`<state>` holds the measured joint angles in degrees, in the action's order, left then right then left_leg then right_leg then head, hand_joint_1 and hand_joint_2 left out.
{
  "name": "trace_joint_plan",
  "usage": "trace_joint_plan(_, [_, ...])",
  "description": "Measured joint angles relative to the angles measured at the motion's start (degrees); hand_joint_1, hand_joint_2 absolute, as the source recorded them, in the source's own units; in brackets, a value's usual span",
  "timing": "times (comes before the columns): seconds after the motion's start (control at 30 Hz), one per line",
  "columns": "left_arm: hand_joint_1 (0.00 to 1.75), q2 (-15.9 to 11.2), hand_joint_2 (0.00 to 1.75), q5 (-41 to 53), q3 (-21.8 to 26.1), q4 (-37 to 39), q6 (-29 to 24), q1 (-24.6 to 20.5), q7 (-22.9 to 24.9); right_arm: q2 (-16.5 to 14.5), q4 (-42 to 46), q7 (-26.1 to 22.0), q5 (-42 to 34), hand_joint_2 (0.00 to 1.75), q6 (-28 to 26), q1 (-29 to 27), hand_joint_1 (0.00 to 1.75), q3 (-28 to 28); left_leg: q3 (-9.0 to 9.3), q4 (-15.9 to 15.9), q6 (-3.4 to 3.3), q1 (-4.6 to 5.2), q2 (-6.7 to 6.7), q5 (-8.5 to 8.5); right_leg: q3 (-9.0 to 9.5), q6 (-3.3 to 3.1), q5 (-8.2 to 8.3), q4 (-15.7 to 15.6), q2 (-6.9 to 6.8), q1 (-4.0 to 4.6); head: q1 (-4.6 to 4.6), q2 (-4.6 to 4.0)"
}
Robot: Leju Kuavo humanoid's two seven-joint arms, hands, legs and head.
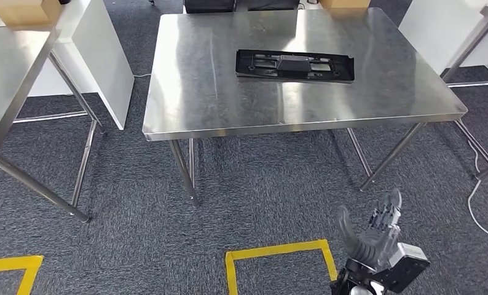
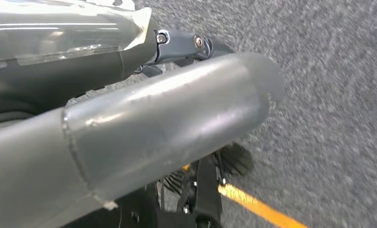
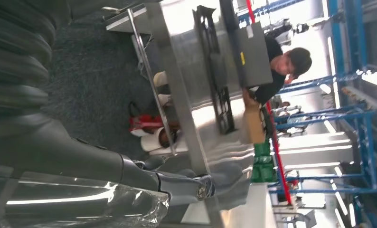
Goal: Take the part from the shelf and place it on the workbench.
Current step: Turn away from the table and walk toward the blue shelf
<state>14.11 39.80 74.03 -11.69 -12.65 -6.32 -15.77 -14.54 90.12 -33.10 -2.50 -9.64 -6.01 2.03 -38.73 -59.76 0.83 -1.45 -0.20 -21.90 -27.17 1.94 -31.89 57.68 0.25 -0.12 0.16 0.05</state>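
Note:
The black plastic part (image 1: pixel 295 65), long and flat, lies on the far middle of the steel workbench (image 1: pixel 198 98). My right hand (image 1: pixel 377 236) hangs low over the carpet in front of the bench's right side, fingers spread and holding nothing. In the right wrist view the same hand (image 3: pixel 106 166) is bare, with the part (image 3: pixel 215 71) lying on the bench top (image 3: pixel 186 118) beyond it. My left hand (image 2: pixel 153 128) hangs over the carpet, its thick thumb stretched out, with nothing in it.
A second steel table (image 1: pixel 8 80) and a white cabinet (image 1: pixel 100 55) stand to the left, and another table leg (image 1: pixel 469 43) at the right. Yellow tape (image 1: pixel 278 252) marks the floor. A person (image 3: pixel 281 66) stands behind the bench near blue shelving (image 3: pixel 353 95).

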Motion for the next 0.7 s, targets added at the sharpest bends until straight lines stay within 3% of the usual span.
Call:
trace_joint_plan(0.07, [0.0,-0.3,0.0,0.2,-0.4,0.0,0.4,0.1,-0.9,0.2,0.5,-0.5,0.2,0.0,-0.7,-0.8,0.0,0.3,-0.32,-0.4,0.38,-0.1,0.0,-0.83,-0.6,-0.82,0.76,-0.3,-0.12,-0.49,0.05,0.0])
trace_joint_plan(0.1, [0.0,-0.4,0.0,0.4,-0.6,0.0,0.5,0.2,-1.3,0.2,0.9,-1.0,0.7,0.0,-1.0,-1.1,0.0,0.4,-0.88,-1.8,0.5,-0.14,0.02,-2.69,-0.92,-1.49,1.21,-0.4,-0.22,-0.7,-0.01,-0.01])
trace_joint_plan(0.17, [0.0,-0.7,0.0,0.8,-1.1,0.0,0.7,0.2,-1.9,0.3,1.6,-1.8,1.9,0.0,-1.6,-1.9,0.0,0.5,-2.86,-8.2,0.66,-0.16,0.07,-8.03,-1.69,-2.75,2.15,-0.4,-0.42,-0.44,-0.14,-0.01])
trace_joint_plan(0.2, [0.0,-0.9,0.0,1.0,-1.3,0.0,0.7,0.2,-2.0,0.3,1.8,-2.0,2.4,0.0,-1.7,-2.2,0.0,0.5,-3.84,-11.9,0.71,-0.14,0.04,-9.93,-2.08,-3.16,2.58,-0.4,-0.51,-0.13,-0.18,-0.01])
trace_joint_plan(0.23, [0.0,-1.0,0.0,1.2,-1.5,0.0,0.8,0.3,-2.0,0.2,2.0,-2.1,2.8,0.0,-1.8,-2.6,0.0,0.6,-4.25,-14.7,0.67,-0.08,0.03,-10.71,-2.5,-3.4,2.99,-0.3,-0.56,0.21,-0.19,-0.01])
trace_joint_plan(0.27, [0.0,-1.1,0.0,1.4,-1.7,0.0,0.8,0.3,-2.0,0.2,2.2,-2.1,3.0,0.0,-1.9,-2.9,0.0,0.6,-3.7,-15.5,0.46,0.02,0.03,-10.39,-2.89,-3.5,3.33,-0.3,-0.57,0.55,-0.19,-0.01])
trace_joint_plan(0.3, [0.0,-1.2,0.0,1.4,-1.9,0.0,0.8,0.3,-2.0,0.2,2.4,-2.2,3.1,0.0,-2.0,-3.1,0.0,0.6,-2.01,-13.9,0.03,0.21,0.03,-9.26,-3.16,-3.54,3.58,-0.3,-0.56,0.9,-0.2,-0.01])
trace_joint_plan(0.33, [0.0,-1.3,0.0,1.5,-2.0,0.0,0.8,0.3,-2.0,0.2,2.5,-2.3,3.2,0.0,-2.0,-3.3,0.0,0.6,0.68,-10.4,-0.77,0.57,0.01,-7.85,-3.28,-3.57,3.73,-0.3,-0.54,1.21,-0.21,-0.01])
trace_joint_plan(0.4, [0.0,-1.7,0.0,1.5,-2.3,-0.1,0.8,0.2,-2.0,0.1,2.8,-2.4,3.2,0.0,-2.0,-3.4,0.0,0.7,5.97,-2.7,-2.87,1.41,0.33,-6.59,-3.42,-3.47,3.98,-0.3,-0.67,1.49,0.13,-0.01])
trace_joint_plan(0.47, [0.0,-2.1,0.0,1.6,-2.4,-0.2,0.8,0.1,-2.0,0.0,3.0,-2.4,3.2,0.0,-2.1,-3.5,0.0,0.7,8.01,1.0,-4.18,2.19,0.72,-6.65,-3.61,-3.05,4.34,-0.3,-0.93,1.23,0.36,-0.01])
trace_joint_plan(0.53, [0.0,-1.9,0.0,1.6,-2.5,-0.3,0.8,0.1,-2.0,-0.1,3.3,-2.5,3.2,0.0,-2.1,-3.5,0.0,0.7,8.37,2.7,-4.37,2.2,0.85,-5.89,-3.78,-2.48,4.65,-0.5,-1.06,1.28,0.19,-0.01])
trace_joint_plan(0.6, [0.0,-1.7,0.0,1.6,-2.6,-0.3,0.8,0.1,-2.0,-0.1,3.8,-2.6,3.3,0.0,-2.1,-3.5,0.0,0.7,8.97,4.9,-4.32,1.39,0.95,-4.66,-4.82,-2.02,3.58,1.1,-0.77,1.49,0.15,-0.01])
trace_joint_plan(0.7, [0.0,-1.6,0.0,1.6,-2.6,-0.3,0.8,0.0,-2.0,0.0,4.0,-2.6,3.4,0.0,-2.1,-3.7,0.0,0.8,8.49,5.9,-3.58,0.35,1.03,-3.4,-9.15,-1.09,-0.86,10.6,-0.29,0.24,0.11,-0.01])
